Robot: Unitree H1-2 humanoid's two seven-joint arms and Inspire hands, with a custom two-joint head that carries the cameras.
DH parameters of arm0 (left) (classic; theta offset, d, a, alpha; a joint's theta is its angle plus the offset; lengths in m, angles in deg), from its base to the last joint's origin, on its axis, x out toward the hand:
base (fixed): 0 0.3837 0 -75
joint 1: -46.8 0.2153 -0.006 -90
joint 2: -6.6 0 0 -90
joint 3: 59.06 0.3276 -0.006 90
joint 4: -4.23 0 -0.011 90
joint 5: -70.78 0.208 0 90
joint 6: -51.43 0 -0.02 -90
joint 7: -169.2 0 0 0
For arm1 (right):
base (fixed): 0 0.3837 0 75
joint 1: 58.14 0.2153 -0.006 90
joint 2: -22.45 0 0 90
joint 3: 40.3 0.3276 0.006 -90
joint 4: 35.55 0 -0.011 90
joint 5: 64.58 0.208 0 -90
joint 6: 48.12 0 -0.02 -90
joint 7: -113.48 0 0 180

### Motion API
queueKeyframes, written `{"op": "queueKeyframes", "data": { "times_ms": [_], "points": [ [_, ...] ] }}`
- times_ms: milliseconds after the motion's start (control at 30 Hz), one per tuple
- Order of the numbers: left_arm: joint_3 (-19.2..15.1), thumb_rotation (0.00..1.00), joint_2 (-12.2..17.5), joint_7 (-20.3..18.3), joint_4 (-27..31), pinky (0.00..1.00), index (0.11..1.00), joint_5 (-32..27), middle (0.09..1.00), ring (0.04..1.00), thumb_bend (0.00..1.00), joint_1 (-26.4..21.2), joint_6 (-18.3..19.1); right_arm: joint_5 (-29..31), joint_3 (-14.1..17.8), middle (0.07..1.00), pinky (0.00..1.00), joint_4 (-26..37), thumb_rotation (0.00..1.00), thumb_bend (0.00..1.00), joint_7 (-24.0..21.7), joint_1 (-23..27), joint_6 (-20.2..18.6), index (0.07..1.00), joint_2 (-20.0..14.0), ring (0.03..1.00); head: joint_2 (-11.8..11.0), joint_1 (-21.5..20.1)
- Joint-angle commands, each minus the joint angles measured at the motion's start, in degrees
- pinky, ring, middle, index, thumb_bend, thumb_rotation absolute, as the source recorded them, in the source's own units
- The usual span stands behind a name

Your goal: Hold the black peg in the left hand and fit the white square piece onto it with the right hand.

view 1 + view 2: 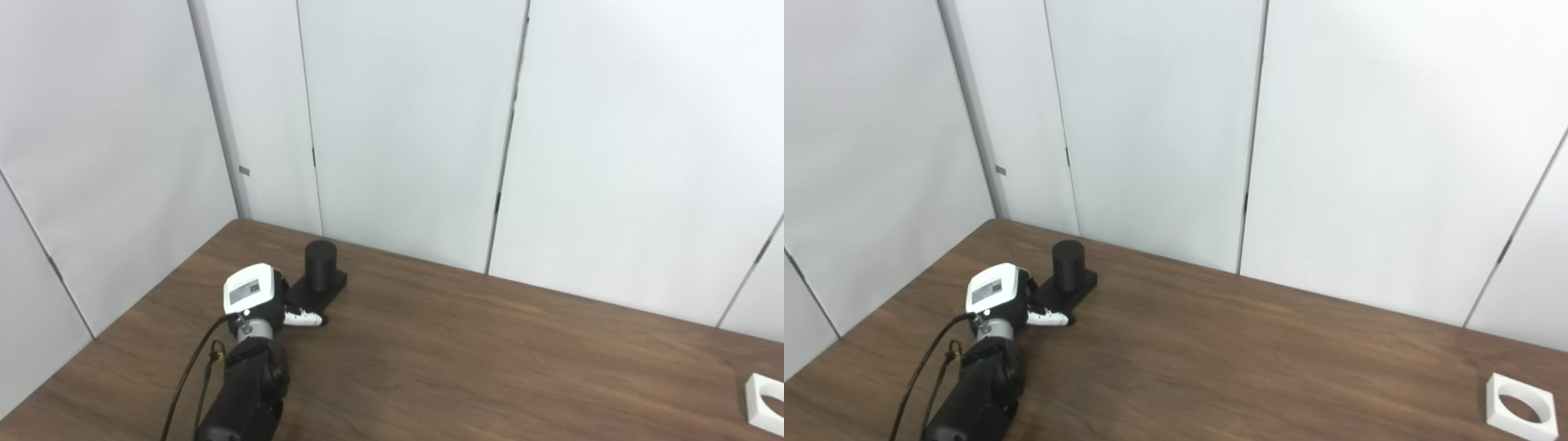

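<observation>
Clearly the first risk lies at the left robot hand (260, 300), which sits at the near end of the black peg (320, 264) on the far left of the table (1249, 355): one white finger (304, 318) lies along the near edge of the peg's flat base, but the white back shell hides the rest, so I cannot tell whether the fingers are wrapped on the base or merely resting against it. If the hold is shallow, lifting could let the base pivot or slide out, since the matte black plastic looks smooth and the weight of the upright cylinder sits toward the far end of the plate. The peg itself is a short round post standing on a rectangular slab, both dull black, standing flat on the table. The white square piece (1521, 407) lies well apart, at the near right corner of the view, a thick blocky frame with a large round hole through it; in the left eye view it is cut by the picture's edge. The right robot hand is not in view, so its reach to that corner is untested, and the piece could be nudged aside by a clumsy approach. The table is dark wood-grain laminate, slightly glossy, likely offering little friction.
</observation>
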Motion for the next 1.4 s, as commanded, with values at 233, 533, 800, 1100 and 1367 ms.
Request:
{"op": "queueKeyframes", "data": {
  "times_ms": [233, 533, 800, 1100, 1367],
  "points": [
    [2.18, 0.05, 2.92, 1.29, 2.32, 0.7, 0.484, -3.77, 0.721, 0.779, 0.52, -0.84, -0.12, 0.03, -0.73, 0.929, 0.92, -0.57, 1.0, 0.7, 0.11, -2.02, 0.09, 1.0, 0.87, 0.961, 0.68, -1.15],
    [5.16, 0.05, 3.94, -2.59, 10.58, 0.64, 0.489, -8.68, 0.715, 0.75, 0.51, 2.26, -1.15, -0.2, -1.1, 0.927, 0.92, -0.93, 1.0, 0.69, -0.17, -2.14, 1.44, 0.997, 1.07, 0.952, 1.28, -2.84],
    [7.11, 0.05, 3.92, -8.32, 21.21, 0.58, 0.49, -14.69, 0.732, 0.746, 0.5, 6.35, -3.2, 0.66, -1.41, 0.926, 0.95, -0.62, 1.0, 0.66, -0.21, -2.35, 1.59, 1.0, 1.77, 0.954, 1.75, -4.26],
    [11.14, 0.05, 4.51, -16.63, 32.55, 0.66, 0.489, -18.86, 0.764, 0.789, 0.5, 9.37, -5.77, -0.5, -2.29, 0.939, 1.0, 2.07, 1.0, 0.6, 0.62, -2.79, 0.02, 1.0, 2.62, 0.977, 2.95, -6.54],
    [13.88, 0.05, 4.43, -19.22, 36.7, 0.69, 0.489, -20.13, 0.769, 0.797, 0.5, 11.53, -10.23, -3.1, -3.04, 0.929, 1.0, 5.67, 1.0, 0.55, 2.35, -3.46, -2.4, 1.0, 3.36, 0.969, 4.98, -9.65]
  ]
}}
